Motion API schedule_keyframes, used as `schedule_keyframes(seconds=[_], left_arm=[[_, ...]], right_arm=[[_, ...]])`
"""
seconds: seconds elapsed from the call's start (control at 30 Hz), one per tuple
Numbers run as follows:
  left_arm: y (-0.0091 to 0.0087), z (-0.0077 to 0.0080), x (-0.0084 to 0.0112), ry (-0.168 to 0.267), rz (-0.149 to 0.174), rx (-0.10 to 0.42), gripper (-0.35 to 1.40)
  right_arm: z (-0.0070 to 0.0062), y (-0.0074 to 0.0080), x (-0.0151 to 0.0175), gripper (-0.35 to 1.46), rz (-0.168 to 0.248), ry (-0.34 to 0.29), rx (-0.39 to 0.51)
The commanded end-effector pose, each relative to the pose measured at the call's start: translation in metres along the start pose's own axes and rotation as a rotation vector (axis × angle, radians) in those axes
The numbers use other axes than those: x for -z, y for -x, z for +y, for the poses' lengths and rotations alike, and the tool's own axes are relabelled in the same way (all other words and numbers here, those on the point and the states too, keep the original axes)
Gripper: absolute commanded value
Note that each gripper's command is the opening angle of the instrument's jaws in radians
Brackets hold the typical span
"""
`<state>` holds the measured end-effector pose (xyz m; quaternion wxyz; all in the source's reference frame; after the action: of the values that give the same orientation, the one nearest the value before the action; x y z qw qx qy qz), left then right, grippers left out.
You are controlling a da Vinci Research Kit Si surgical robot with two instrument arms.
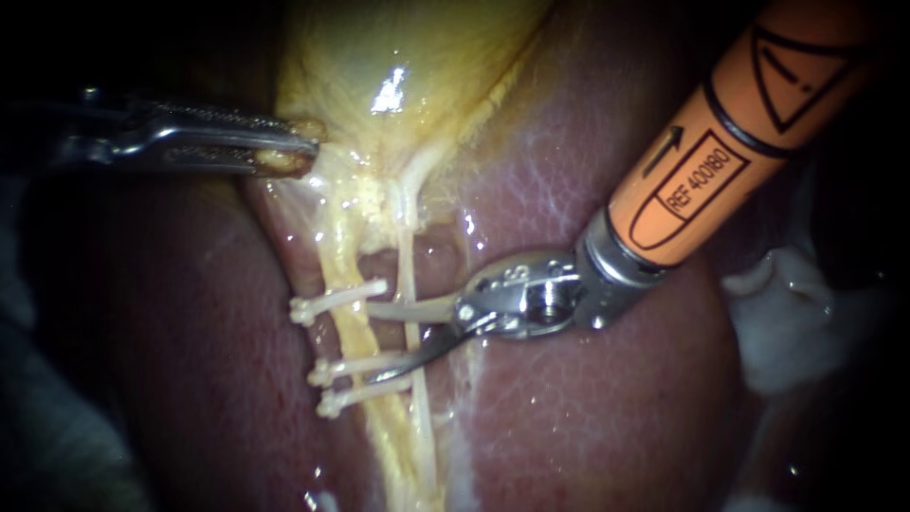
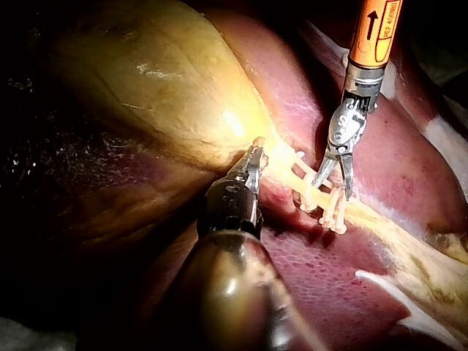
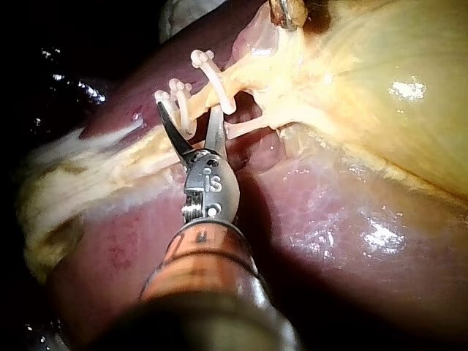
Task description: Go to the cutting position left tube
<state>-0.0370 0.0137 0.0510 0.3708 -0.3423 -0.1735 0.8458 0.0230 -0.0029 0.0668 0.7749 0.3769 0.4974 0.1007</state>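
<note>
You are on the approach. The right instrument (image 1: 389, 339) has its end effector at the clipped stretch, jaws clearly parted and gripping nothing, and I judge it not yet set squarely around the left tube (image 1: 351, 332). That tube is the yellowish strand running from the neck of the gallbladder (image 1: 398, 57) down over the liver (image 1: 588, 408), with all the clips across it. Your open tips lie at the gap between the upper clip (image 1: 336, 301) and the middle clip (image 1: 353, 368), which reads as the intended cutting place. The lower clip (image 1: 365, 396) sits just beside the middle one. The thin right tube (image 1: 409, 265) appears to cross the gap of your jaws nearer the hinge. The next move therefore calls for a small, careful advance until the left tube alone lies between the jaws, clear of both neighbouring clips and with the right tube out of the bite. You cannot tell from here how deep the tips sit against the tissue. The end effector of your left instrument (image 1: 299, 147) is closed on yellow tissue at the gallbladder's neck, seemingly giving tension. By count there are two instruments, two tubes, three clips, one gallbladder and one liver.
</note>
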Motion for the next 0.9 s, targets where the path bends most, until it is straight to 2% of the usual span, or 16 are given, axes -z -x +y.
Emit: schedule_keyframes(seconds=[0.03,0.2,0.33,0.63,0.9], left_arm=[[0.0000,0.0000,0.0000,0.000,0.000,0.000,-0.35],[0.0000,0.0000,0.0000,-0.001,0.000,0.000,-0.35],[-0.0001,0.0001,-0.0001,-0.001,0.000,0.001,-0.35],[-0.0001,0.0002,-0.0002,-0.002,0.000,0.001,-0.35],[-0.0002,0.0002,-0.0002,-0.002,0.000,0.001,-0.35]], right_arm=[[0.0001,-0.0001,-0.0005,1.36,0.002,-0.006,0.002],[0.0003,-0.0002,-0.0027,1.35,0.005,-0.029,0.001],[0.0005,-0.0005,-0.0043,1.33,0.038,-0.049,-0.014],[0.0011,-0.0018,-0.0060,1.35,0.088,-0.034,-0.036],[0.0001,-0.0035,-0.0053,1.38,0.133,-0.050,-0.054]])
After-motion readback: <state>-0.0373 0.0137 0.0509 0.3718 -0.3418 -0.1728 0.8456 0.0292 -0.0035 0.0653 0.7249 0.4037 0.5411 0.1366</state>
